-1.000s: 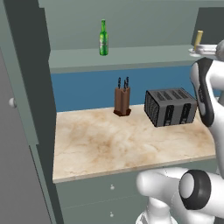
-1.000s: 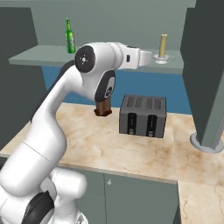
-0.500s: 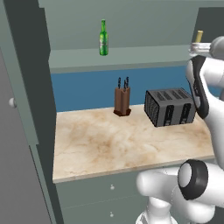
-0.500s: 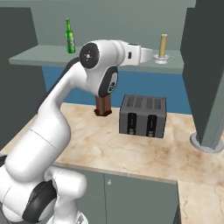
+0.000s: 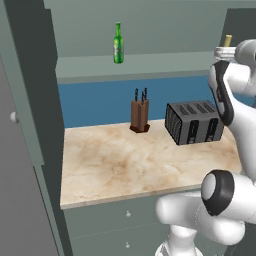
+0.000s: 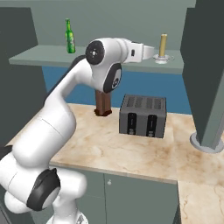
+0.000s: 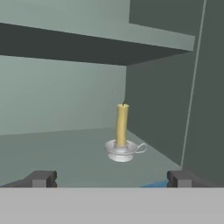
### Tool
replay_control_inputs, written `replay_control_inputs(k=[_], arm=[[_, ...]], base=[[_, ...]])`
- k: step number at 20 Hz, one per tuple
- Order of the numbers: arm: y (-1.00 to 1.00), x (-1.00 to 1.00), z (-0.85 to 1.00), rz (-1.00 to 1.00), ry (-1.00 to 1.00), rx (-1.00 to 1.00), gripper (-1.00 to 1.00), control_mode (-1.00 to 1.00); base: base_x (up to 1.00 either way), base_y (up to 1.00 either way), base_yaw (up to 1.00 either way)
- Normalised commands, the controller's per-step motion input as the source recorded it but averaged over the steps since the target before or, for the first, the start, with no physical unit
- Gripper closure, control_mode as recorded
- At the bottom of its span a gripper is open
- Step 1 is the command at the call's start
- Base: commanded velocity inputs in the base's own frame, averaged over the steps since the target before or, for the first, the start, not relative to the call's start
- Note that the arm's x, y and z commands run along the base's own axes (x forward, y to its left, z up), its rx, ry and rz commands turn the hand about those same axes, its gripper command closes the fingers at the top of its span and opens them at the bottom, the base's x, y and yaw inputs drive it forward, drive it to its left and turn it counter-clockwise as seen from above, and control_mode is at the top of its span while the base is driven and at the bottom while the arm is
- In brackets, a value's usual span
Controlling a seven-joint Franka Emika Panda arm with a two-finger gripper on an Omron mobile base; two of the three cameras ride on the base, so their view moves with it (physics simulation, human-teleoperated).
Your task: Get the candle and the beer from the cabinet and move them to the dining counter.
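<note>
My jaws (image 7: 111, 178) stand spread wide with nothing between them; in the hand view the two dark fingertips (image 7: 41, 178) rise far apart at the lower edge. They are raised to the level of the open cabinet (image 6: 205, 65) and point into its lower compartment.

The candle (image 7: 122, 126) stands straight ahead of my jaws, upright, in its small silvery dish holder (image 7: 121, 151), whose loop handle points to my right. It rests on the cabinet floor (image 7: 65, 148), centred between my fingertips but clear of both, still ahead of them and not touched. The cabinet's inner side wall (image 7: 157, 113) stands just to the right of the candle, and the inner shelf (image 7: 65, 46) runs overhead.

In the right base view my wrist (image 6: 139, 51) reaches toward the candle (image 6: 162, 45), stopping just short of the holder.

The beer (image 6: 69, 36) stands upright on the same cabinet floor, well apart from my jaws, off to their left past the arm's elbow. In the left base view the beer (image 5: 118, 43) is alone near the left part of that level, far from the candle (image 5: 227, 41) at the right edge.

Below my jaws lies the marble tabletop (image 5: 130, 160). On it stand a black toaster (image 6: 143, 115), almost directly beneath my wrist, and a brown knife block (image 5: 140, 115) to its left against the blue back wall (image 5: 95, 105). Neither touches the other.
</note>
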Motion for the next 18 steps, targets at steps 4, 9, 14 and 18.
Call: replay_control_inputs(k=[4,9,14,18], arm=[[-0.24,0.25,0.00,0.00,0.00,0.00,-1.00,-1.00],[-0.24,0.23,0.00,0.00,0.00,0.00,-1.00,-1.00],[-0.19,0.17,0.00,0.00,0.00,0.00,-1.00,-1.00],[-0.14,0.15,0.00,0.00,0.00,0.00,-1.00,-1.00]], base=[[0.00,0.00,0.00],[0.00,0.00,0.00],[0.00,0.00,0.00],[0.00,0.00,0.00]])
